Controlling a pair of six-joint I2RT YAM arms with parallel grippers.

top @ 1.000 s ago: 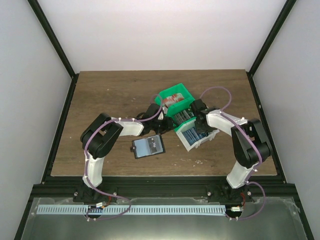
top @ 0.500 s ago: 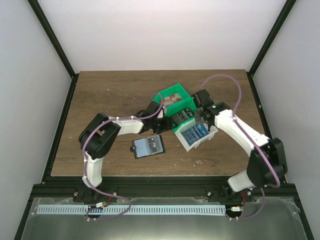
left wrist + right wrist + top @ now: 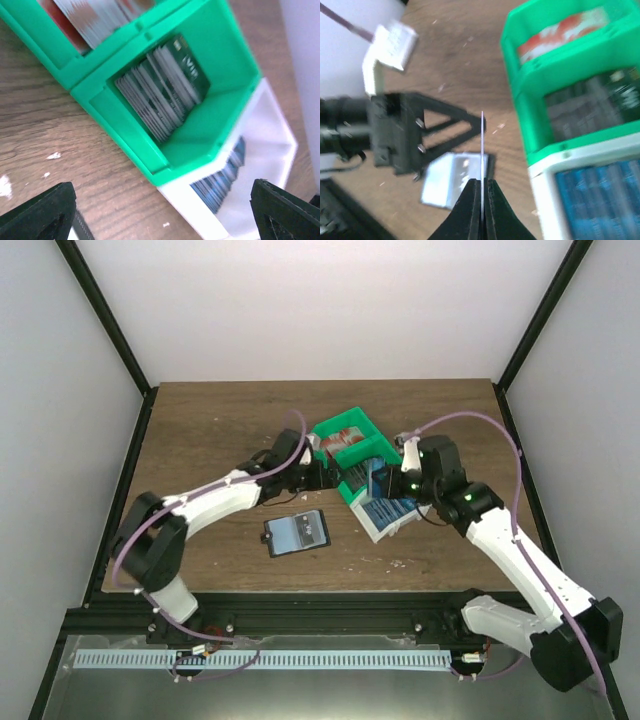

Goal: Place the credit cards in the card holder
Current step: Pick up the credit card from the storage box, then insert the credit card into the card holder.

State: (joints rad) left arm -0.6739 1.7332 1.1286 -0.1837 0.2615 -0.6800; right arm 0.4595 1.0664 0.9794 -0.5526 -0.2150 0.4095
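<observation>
The black card holder (image 3: 297, 532) lies open on the table, its greyish lining up; it also shows blurred in the right wrist view (image 3: 451, 181). My right gripper (image 3: 388, 483) is shut on one blue credit card (image 3: 375, 480), held upright. In the right wrist view the card (image 3: 482, 142) is edge-on between the closed fingers of the right gripper (image 3: 482, 182), above the holder. More blue cards (image 3: 392, 510) stand in the white bin (image 3: 272, 150). My left gripper (image 3: 322, 473) is open and empty beside the green bin (image 3: 220, 125), fingers (image 3: 45, 215) spread wide.
The green bin (image 3: 350, 440) holds dark cards (image 3: 165, 95) and red-and-white cards (image 3: 560, 30) in separate compartments. It touches the white bin (image 3: 372, 530). The left gripper's black fingers (image 3: 445, 122) are just left of the held card. Black frame posts border the table.
My right gripper has risen from the white bin holding a blue card and shifted left. My left arm has stretched out, its gripper staying beside the green bin.
</observation>
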